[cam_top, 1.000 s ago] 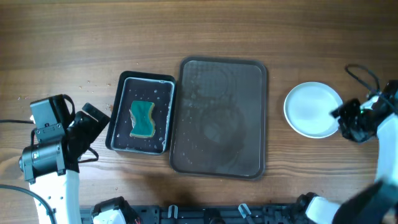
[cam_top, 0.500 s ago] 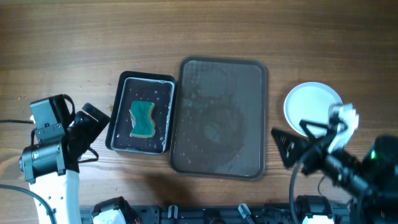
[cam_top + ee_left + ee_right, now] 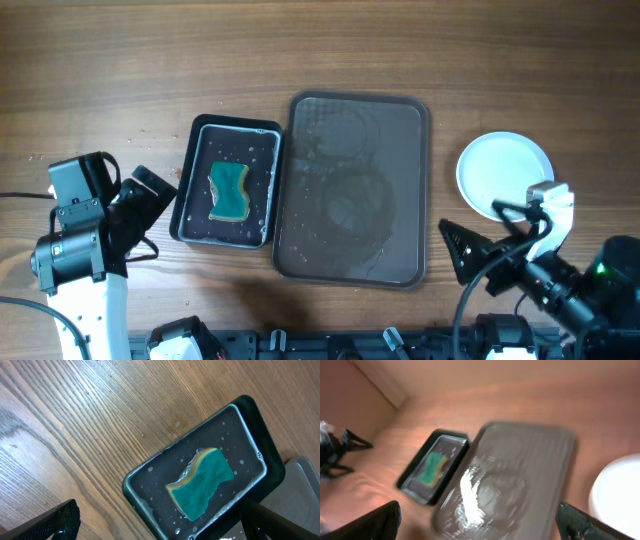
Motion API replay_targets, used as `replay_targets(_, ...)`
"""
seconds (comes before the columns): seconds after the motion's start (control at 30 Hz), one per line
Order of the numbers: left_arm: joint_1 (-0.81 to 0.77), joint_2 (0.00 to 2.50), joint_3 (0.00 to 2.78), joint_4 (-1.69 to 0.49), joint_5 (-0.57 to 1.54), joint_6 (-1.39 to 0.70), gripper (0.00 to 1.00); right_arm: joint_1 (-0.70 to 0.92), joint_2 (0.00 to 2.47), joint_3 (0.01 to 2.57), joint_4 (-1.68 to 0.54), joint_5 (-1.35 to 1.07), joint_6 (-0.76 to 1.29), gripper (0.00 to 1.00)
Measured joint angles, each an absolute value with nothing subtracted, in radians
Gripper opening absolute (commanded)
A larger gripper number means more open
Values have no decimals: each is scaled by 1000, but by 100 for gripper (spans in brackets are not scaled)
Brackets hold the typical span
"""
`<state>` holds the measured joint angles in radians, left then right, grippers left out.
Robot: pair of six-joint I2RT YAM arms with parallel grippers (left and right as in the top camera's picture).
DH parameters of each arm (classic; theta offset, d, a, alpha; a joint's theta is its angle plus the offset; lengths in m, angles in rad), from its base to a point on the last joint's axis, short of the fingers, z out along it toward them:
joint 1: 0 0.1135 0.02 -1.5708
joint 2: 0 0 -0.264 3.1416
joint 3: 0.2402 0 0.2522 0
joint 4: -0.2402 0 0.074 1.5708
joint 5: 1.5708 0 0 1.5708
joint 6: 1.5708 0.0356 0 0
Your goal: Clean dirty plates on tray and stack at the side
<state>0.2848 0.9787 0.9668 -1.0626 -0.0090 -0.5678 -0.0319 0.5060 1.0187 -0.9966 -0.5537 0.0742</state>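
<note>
Wooden surface [image 3: 100, 60]: tray [image 3: 352, 190] bare and wet, plates [image 3: 503, 175] stacked just right of it. Right gripper [image 3: 468, 258] apart, empty, near the stack; left gripper [image 3: 140, 212] apart near sponge [image 3: 229, 192]. Likely finished: lift clear without nudging the stack.

Overhead, left wrist: even soft light, sharp. Right wrist: motion-blurred, pinkish cast; glare on dark brown rimmed tray [image 3: 530, 460].
</note>
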Motion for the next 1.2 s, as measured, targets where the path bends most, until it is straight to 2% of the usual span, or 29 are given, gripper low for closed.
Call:
replay_targets(0.13,285,979,967,-1063,-9,-568,100,-7,422,907,-787,-537,-123,100)
replay_targets(0.27,285,979,967,-1063,-9,-568,100,-5,326,718,-657,-530,-215,100)
replay_targets(0.6,285,978,967,-1063,-9,-571,100,-5,56,253,-371,-511,-276,100)
replay_targets(0.9,285,978,967,-1063,-9,-571,100,-5,19,23,22,-511,-291,100)
replay_targets(1.2,285,978,967,-1063,-9,-571,100,-2,18,13,38,-511,-347,100)
